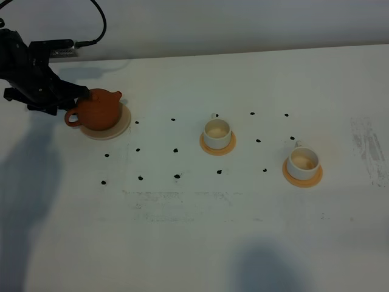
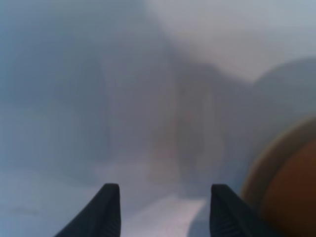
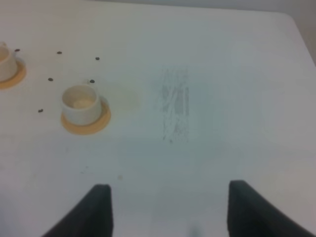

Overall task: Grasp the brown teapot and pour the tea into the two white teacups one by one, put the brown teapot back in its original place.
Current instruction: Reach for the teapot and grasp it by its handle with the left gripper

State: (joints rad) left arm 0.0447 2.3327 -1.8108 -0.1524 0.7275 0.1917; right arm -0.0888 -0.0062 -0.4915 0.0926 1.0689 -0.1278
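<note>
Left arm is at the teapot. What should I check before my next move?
1. Brown teapot upright on its cream coaster: ok.
2. Left gripper open and empty: ok.
3. Teapot handle between the left gripper's jaws: not ok. In the left wrist view the teapot sits off to one side of them.
4. Nearer teacup and farther teacup both upright: ok.
5. Tea already in the cups: cannot tell.
6. Right gripper open and apart from the cups: ok.
</note>
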